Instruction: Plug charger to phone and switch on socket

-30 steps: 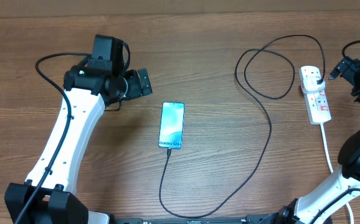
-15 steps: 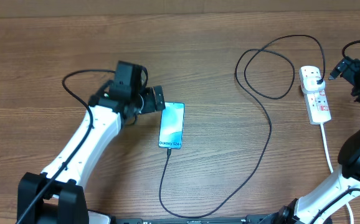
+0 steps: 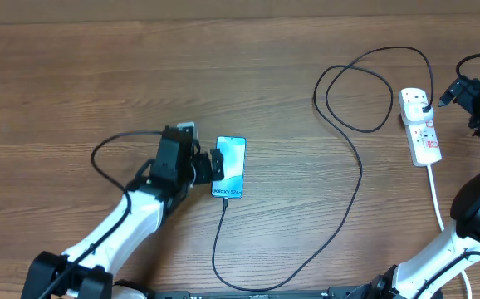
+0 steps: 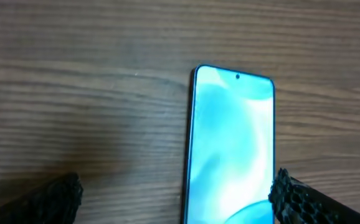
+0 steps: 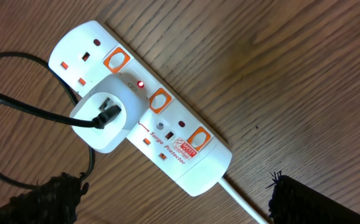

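Seems nearly finished, judging by how things lie; shows the charger (image 3: 360, 178) already entering the phone (image 3: 229, 167) at its near short edge, and at the other end entering a white plug (image 5: 108, 118) seated in the socket (image 3: 420, 124); shows also a small red lamp (image 5: 141, 84) glowing beside that plug, so probably switched on, though cannot confirm from the switch itself; leaves at most a press on the switch and a check of the connector.

Finds the phone flat, screen up, a little left of the tabletop's middle; runs its long axis from far edge to near edge, slightly tilted, "Galaxy S24" end toward the near edge, camera dot toward the far edge.

Finds the socket close to the right edge, long axis likewise far-to-near, white cord (image 3: 435, 195) trailing toward the near right corner.

Has the left gripper (image 3: 217, 166) spread apart at the phone's left long side, clamped on nothing; has the right gripper (image 3: 469, 106) spread apart too, empty, just beside the socket.
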